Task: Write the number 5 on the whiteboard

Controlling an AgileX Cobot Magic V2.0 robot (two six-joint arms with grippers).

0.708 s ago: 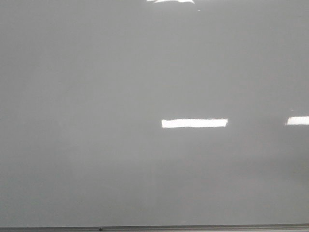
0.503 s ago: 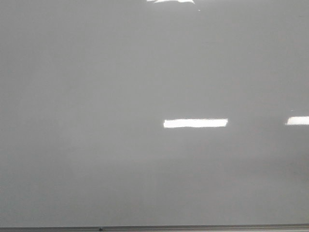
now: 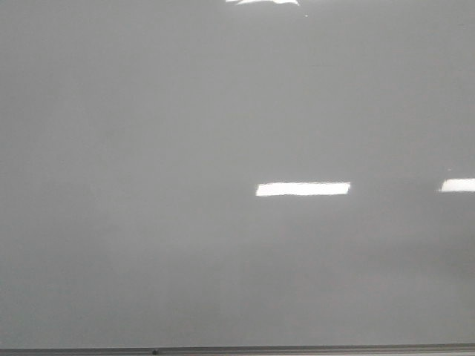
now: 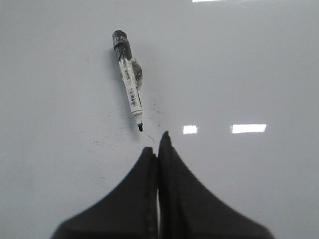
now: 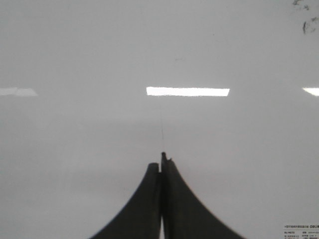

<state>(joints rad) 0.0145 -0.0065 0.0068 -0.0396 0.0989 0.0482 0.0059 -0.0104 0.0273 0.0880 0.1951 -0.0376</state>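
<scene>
Left wrist view, one marker (image 4: 129, 84) on whiteboard (image 4: 249, 64), two end effectors closed, empty.

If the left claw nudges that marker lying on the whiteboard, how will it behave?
The marker has a slim round barrel lying flat, so it will probably roll sideways. The whiteboard looks glossy, so it may also slide or spin instead of staying put. It looks small and rigid, likely light. The left claw is shut and would need to open to grasp it.
</scene>
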